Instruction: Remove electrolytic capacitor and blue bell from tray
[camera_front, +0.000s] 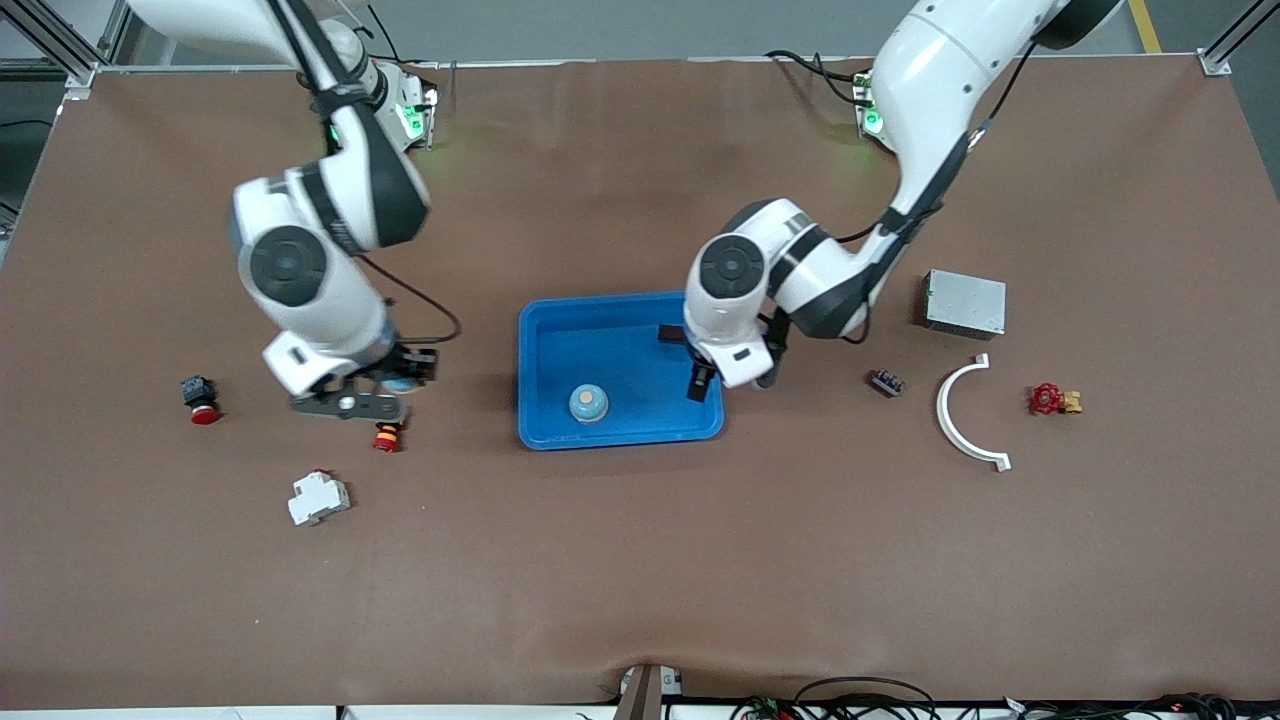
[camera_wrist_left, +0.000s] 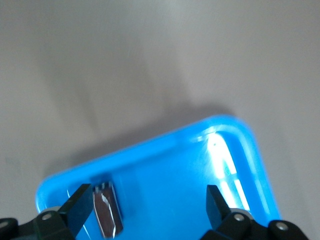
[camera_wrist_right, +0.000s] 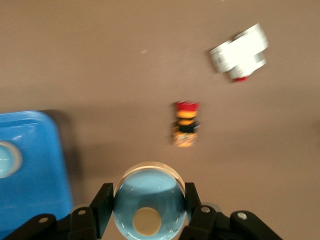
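Low in the middle of the front view, a second blue bell sits in the tray. Toward the right arm's end, the right gripper is clamped on a blue bell over the table, probably to set it down outside. Higher in the frame, the left gripper hangs spread over the tray, with the electrolytic capacitor by one finger, seemingly lined up for a pinch.

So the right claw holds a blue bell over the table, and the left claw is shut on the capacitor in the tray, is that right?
Not quite. The left claw is open, not shut: the left wrist view shows its fingers spread around the capacitor, which lies loose in the tray. The right claw does hold a blue bell over the table.
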